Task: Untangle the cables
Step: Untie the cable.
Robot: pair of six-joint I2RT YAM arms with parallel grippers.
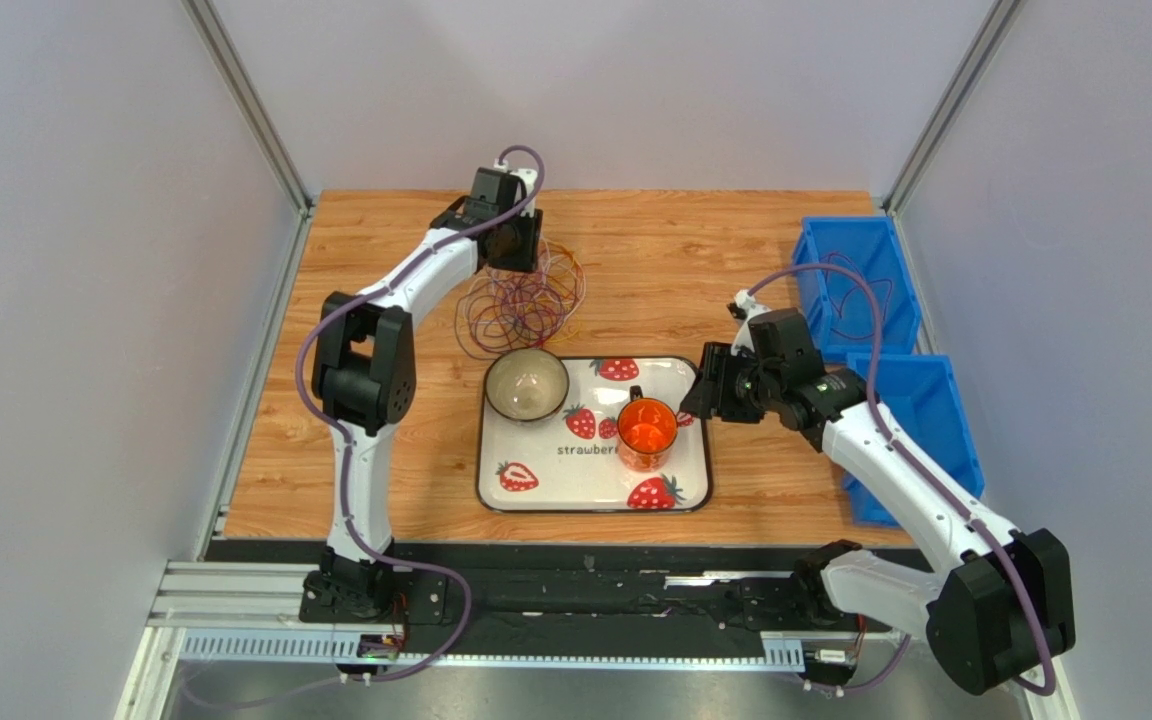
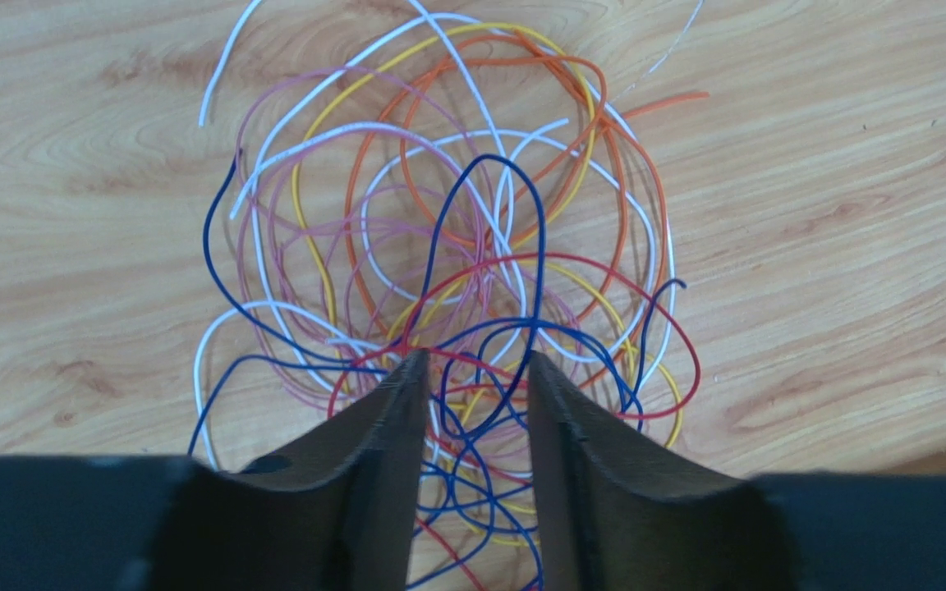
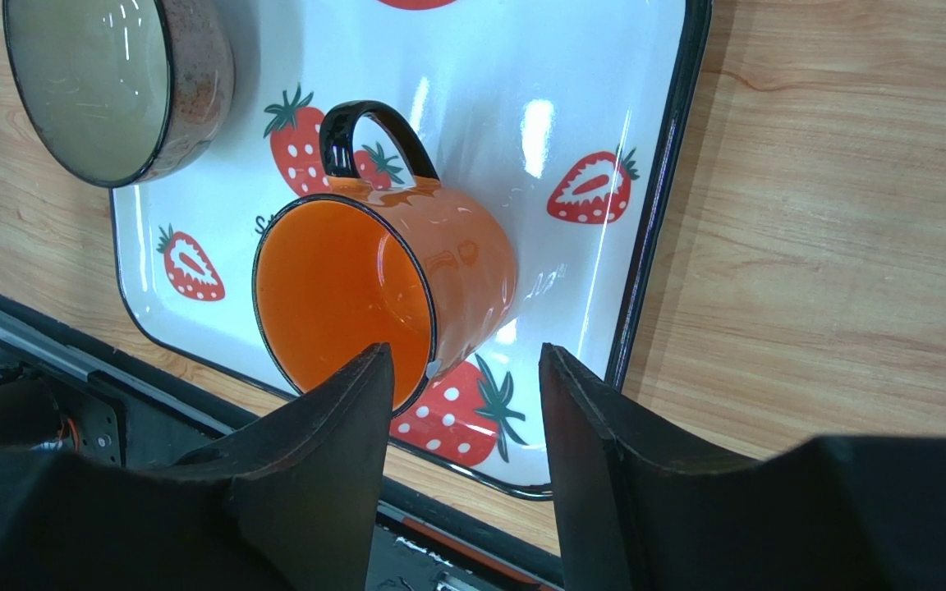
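Cables [image 1: 519, 308]: one tangled heap of thin loops on the bare wood at the table's [image 1: 687, 255] back left, just behind the tray's left rear corner. The left wrist view shows white, dark blue, orange, yellow, pink and red strands [image 2: 466, 246] crossing each other.

Left gripper [image 1: 515, 270] points down onto the far side of the heap. Its jaws are parted [image 2: 476, 363]; several strands run through the gap, none clamped.

Tray [image 1: 582, 483]: white with a black rim and a strawberry print. The lettering reads "strawber", the rest hidden behind the mug. It holds a brown-sided bowl [image 1: 525, 384] with a pale inside at the left rear and an orange mug [image 1: 647, 428] with a black handle to the right of it.

Right gripper [image 1: 692, 398] hovers over the tray's right edge beside the mug, fingers spread [image 3: 466, 357] with nothing between them.

A bare wood strip runs between the tray and two blue bins [image 1: 853, 278] at the table's right edge. More open wood lies left of the tray.
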